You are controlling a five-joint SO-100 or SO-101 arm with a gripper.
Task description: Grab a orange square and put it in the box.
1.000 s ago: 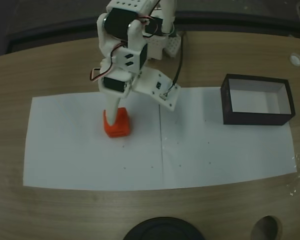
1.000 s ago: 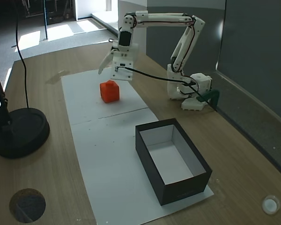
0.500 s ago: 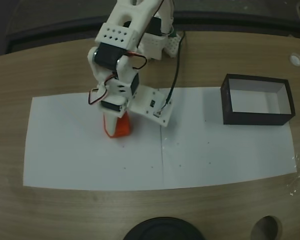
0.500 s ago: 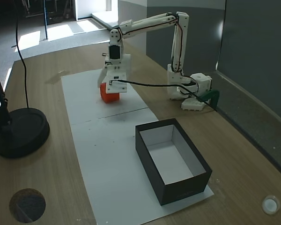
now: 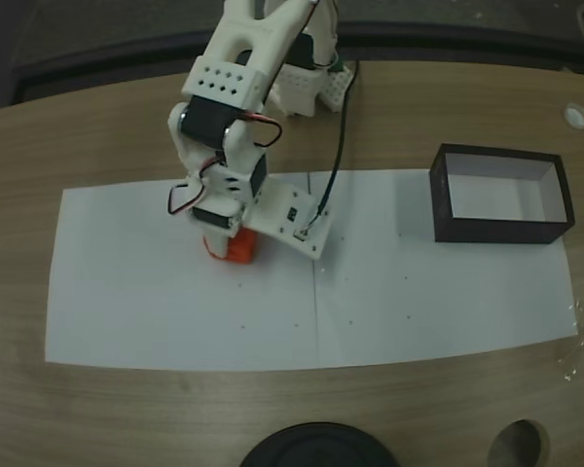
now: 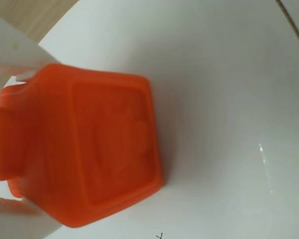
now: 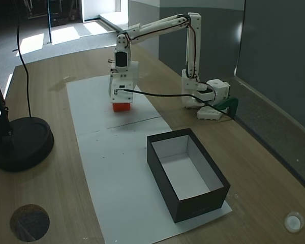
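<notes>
The orange square (image 5: 236, 249) sat on white paper (image 5: 127, 292) at the left of a fixed view, the gripper (image 5: 224, 236) lowered over it, fingers (image 6: 10, 50) flanking it; whether they clamped it could not be told. Bare paper separated it from the box (image 5: 502, 232), far right.

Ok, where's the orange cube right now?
The orange cube sits on the white paper, left of the black box in a fixed view, directly under the gripper, whose fingers flank it.
</notes>
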